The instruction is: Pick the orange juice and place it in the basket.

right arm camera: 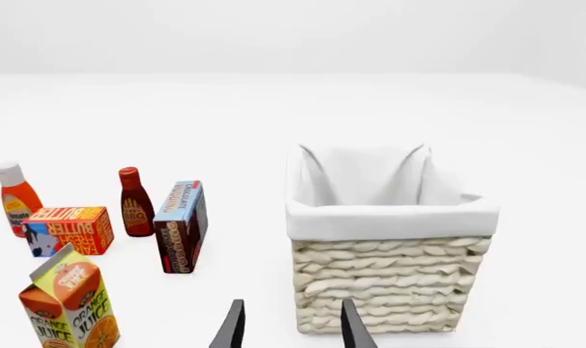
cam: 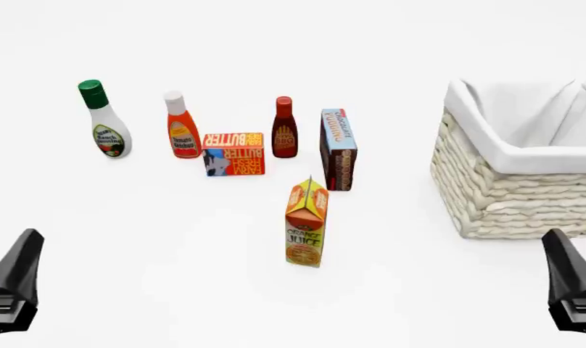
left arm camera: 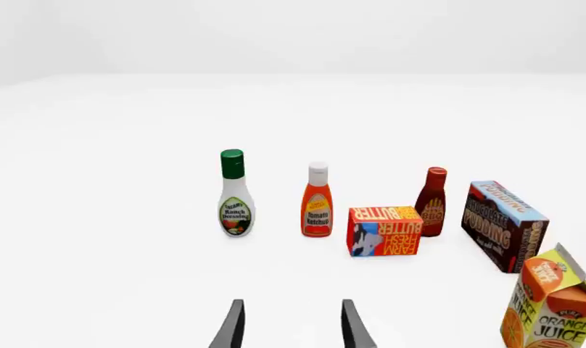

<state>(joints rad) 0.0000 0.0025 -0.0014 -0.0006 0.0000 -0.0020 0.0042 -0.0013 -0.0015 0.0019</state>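
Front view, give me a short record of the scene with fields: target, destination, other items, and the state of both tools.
target: orange juice, upright, standing alone nearer the arms than the other groceries
destination: basket, on the right, nothing seen inside
other items: ranch dressing, ketchup, butter box, BBQ sauce, pudding box
left tool: open, holding nothing
right tool: open, holding nothing

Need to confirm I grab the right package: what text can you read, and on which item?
"ORANGE JUICE": orange juice.
"BUTTER": butter box.
"PUDDING": pudding box.
"Ranch Dressing": green-capped bottle.
"Tomato Ketchup": white-capped bottle.
"BBQ": dark red bottle.
Smaller print is unreadable.
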